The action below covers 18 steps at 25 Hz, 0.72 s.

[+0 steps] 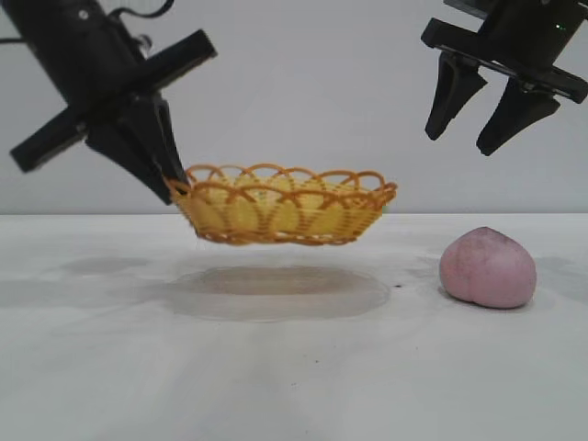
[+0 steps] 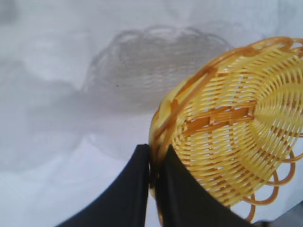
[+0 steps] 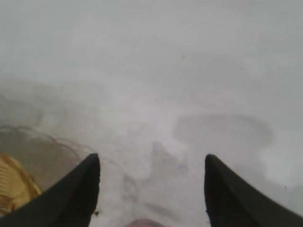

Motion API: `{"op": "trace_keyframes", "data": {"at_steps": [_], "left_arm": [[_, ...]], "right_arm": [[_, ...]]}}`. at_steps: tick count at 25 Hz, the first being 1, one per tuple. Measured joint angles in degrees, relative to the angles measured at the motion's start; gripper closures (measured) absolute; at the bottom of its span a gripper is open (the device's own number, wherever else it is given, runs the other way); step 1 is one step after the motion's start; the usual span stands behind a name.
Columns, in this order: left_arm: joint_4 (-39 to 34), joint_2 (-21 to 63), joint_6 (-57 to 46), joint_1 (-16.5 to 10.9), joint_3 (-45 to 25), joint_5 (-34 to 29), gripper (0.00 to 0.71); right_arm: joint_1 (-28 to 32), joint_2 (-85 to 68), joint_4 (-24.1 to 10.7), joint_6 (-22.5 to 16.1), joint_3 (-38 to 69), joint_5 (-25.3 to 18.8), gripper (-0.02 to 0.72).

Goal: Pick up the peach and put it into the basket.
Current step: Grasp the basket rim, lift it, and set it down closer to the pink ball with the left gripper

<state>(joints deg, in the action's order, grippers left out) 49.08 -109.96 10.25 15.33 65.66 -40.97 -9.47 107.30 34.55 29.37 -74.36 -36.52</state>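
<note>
The yellow-orange wicker basket (image 1: pixel 285 206) hangs in the air above the white table, roughly level. My left gripper (image 1: pixel 175 188) is shut on its left rim and holds it up; the left wrist view shows the basket (image 2: pixel 236 127) pinched between the black fingers (image 2: pixel 132 194). The pale pink peach (image 1: pixel 487 267) sits on the table at the right, apart from the basket. My right gripper (image 1: pixel 467 138) is open and empty, high above the peach and slightly to its left. In the right wrist view only a sliver of the peach (image 3: pixel 144 222) shows between the fingers (image 3: pixel 75 189).
The basket's shadow (image 1: pixel 276 289) lies on the white table (image 1: pixel 294 386) under it. A plain pale wall stands behind. An edge of the basket (image 3: pixel 12 187) shows in the right wrist view.
</note>
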Motion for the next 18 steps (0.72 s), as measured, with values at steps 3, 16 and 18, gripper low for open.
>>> {"op": "trace_keyframes", "data": {"at_steps": [3, 16, 18], "left_arm": [[6.42, 0.00, 2.86, 0.06, -3.18, 2.53, 0.710], [9.00, -3.14, 5.34, 0.49, -3.49, 4.14, 0.557], [8.96, -3.14, 6.22, 0.49, -3.49, 4.01, 0.424]], "right_arm": [[0.00, 0.00, 0.00, 0.00, 0.00, 0.08, 0.249], [0.00, 0.00, 0.02, 0.00, 0.00, 0.42, 0.249], [0.00, 0.00, 0.02, 0.00, 0.00, 0.42, 0.249]]}}
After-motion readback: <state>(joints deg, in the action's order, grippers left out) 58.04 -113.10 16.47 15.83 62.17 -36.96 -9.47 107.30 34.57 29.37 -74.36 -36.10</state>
